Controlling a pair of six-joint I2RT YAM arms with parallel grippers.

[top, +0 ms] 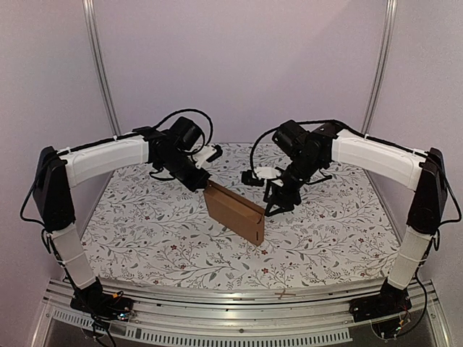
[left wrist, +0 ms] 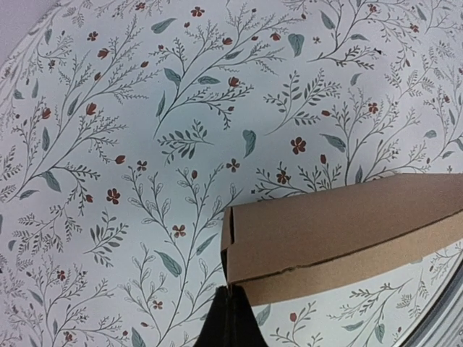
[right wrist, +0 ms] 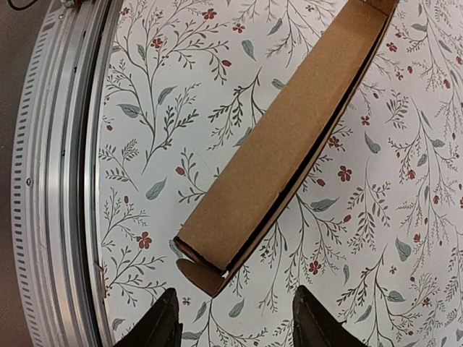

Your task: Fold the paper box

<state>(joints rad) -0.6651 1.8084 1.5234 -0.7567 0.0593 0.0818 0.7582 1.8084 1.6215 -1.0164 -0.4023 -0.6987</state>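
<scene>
The paper box (top: 235, 211) is a thin, flat, plain brown cardboard box standing on its long edge mid-table, running from back left to front right. My left gripper (top: 205, 184) is at its upper far-left corner. In the left wrist view the black fingertips (left wrist: 230, 293) are pressed together, with a sliver of the box (left wrist: 340, 231) edge pinched between them. My right gripper (top: 278, 206) stands open just right of the box. In the right wrist view the box (right wrist: 289, 137) end, with a rounded tab (right wrist: 197, 271) sticking out, lies just ahead of the spread right gripper (right wrist: 239, 325), untouched.
A floral cloth (top: 145, 231) covers the table. An aluminium rail (top: 239, 298) runs along the near edge, also seen at the left of the right wrist view as the rail (right wrist: 58, 181). Pale walls and two metal posts (top: 101, 72) enclose the back.
</scene>
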